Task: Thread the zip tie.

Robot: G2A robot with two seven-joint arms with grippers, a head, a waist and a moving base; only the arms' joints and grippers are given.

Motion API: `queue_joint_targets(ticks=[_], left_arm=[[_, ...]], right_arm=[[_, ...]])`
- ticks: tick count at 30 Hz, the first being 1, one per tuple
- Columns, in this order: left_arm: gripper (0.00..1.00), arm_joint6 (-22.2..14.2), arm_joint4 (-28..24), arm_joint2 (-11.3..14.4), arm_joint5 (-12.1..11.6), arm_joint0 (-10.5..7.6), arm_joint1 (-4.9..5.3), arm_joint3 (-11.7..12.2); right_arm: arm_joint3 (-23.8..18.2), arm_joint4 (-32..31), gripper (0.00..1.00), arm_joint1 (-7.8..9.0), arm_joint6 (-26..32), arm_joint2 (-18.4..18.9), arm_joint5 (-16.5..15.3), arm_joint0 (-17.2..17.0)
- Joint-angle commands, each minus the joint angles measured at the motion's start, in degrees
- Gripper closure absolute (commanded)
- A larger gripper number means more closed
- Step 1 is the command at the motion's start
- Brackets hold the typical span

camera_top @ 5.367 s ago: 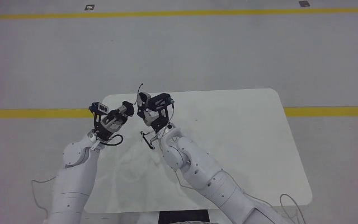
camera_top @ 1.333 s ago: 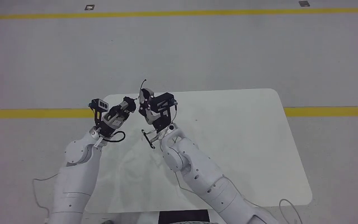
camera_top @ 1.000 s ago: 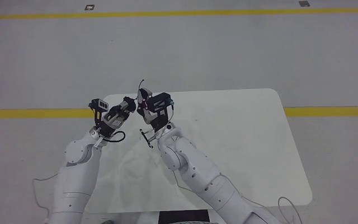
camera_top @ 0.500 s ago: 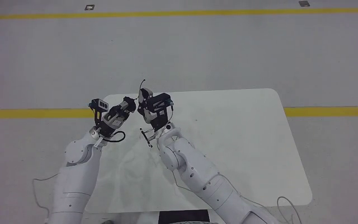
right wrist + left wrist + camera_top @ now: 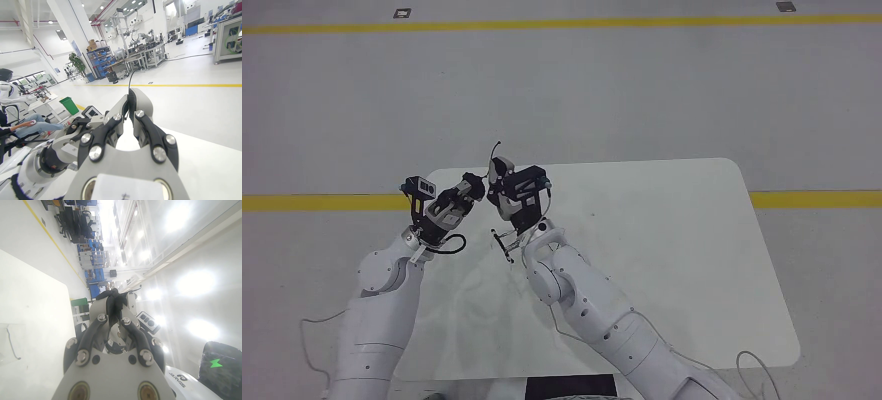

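White table (image 5: 672,260), rounded corners, thin dark strand (image 5: 12,344) held above it in the right gripper

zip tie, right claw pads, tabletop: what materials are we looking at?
Zip tie: thin black strand, probably nylon-type plastic. It stands up unsupported in a slight curve, so it looks semi-stiff.
Right claw pads: black, ribbed and matte, likely rubber or a soft plastic.
Table: white and smooth with a faint sheen. It could be laminate or painted board; I cannot tell which.
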Motion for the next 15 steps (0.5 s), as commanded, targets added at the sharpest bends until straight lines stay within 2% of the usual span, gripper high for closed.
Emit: queue_joint_targets(ticks=[1, 15], left_arm=[[1.0, 0.0, 0.0, 0.0, 0.0, 0.0, 0.0, 0.0], [1.0, 0.0, 0.0, 0.0, 0.0, 0.0, 0.0, 0.0]], right_arm=[[0.1, -0.08, 1.0, -0.04, 0.3, 0.02, -0.11, 0.07], [0.44, -0.8, 1.0, -0.34, 0.47, 0.27, 0.0, -0.1]])
